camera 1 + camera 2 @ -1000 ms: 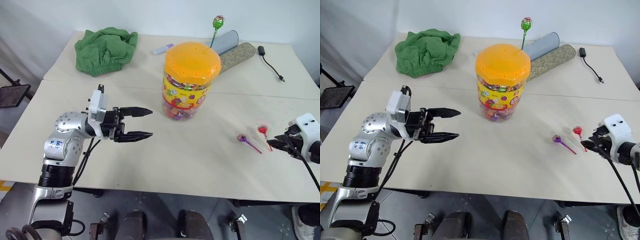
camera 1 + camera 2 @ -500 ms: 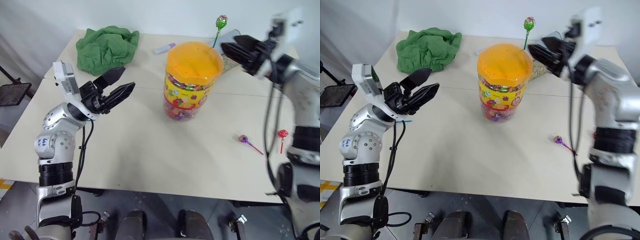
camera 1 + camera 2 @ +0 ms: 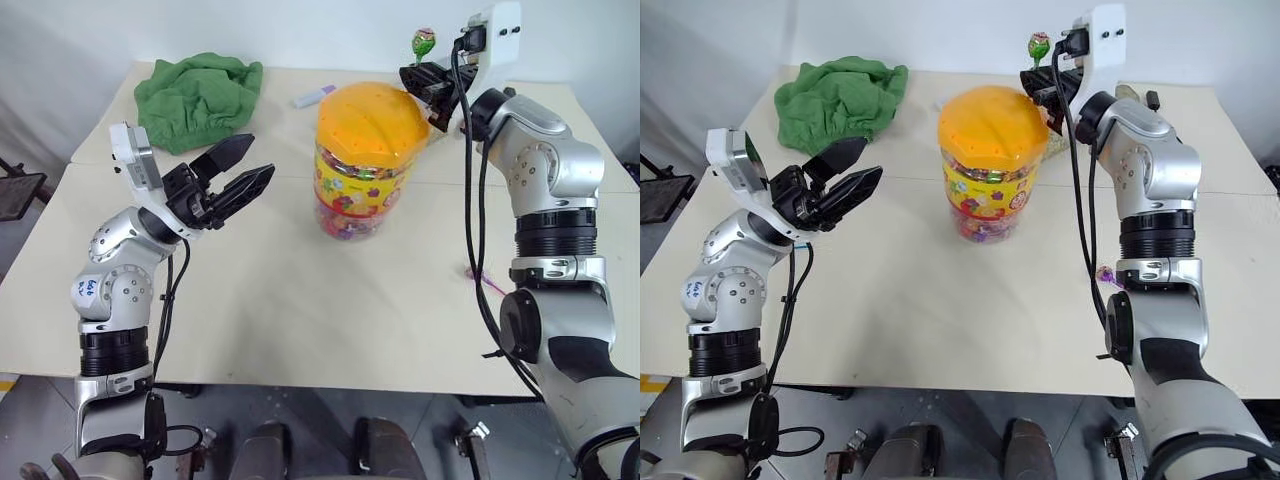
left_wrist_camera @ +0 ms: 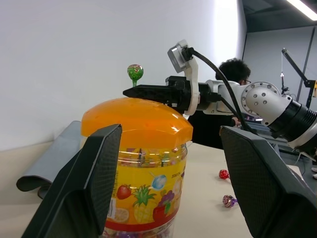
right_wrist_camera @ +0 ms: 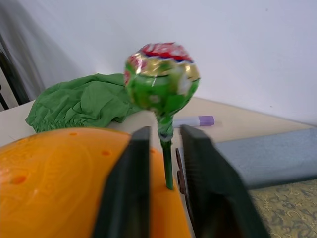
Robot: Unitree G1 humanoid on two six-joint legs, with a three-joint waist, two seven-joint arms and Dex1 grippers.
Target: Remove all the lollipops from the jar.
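The jar (image 3: pixel 362 170), clear with a yellow label and a domed orange lid (image 3: pixel 370 112), stands mid-table. A green lollipop (image 3: pixel 424 43) stands upright in the lid's far edge. My right gripper (image 3: pixel 408 78) reaches over the lid from the right and is open around its thin stick (image 5: pixel 168 163), one finger (image 5: pixel 130 183) on each side. My left gripper (image 3: pixel 258 157) hovers open to the left of the jar, pointing at it and apart from it. A purple lollipop (image 3: pixel 1103 272) and a red lollipop (image 4: pixel 224 174) lie on the table right of the jar.
A crumpled green cloth (image 3: pixel 195 88) lies at the back left, with a purple marker (image 3: pixel 312 97) behind the jar. A grey tube (image 5: pixel 270 156) and a patterned roll (image 5: pixel 287 208) lie behind the lid. A person (image 4: pixel 233 69) sits beyond the table.
My right gripper has moved left, in over the lid, and is open around the green lollipop's stick. The left gripper has tilted up, then stayed put. The camera has shifted slightly.
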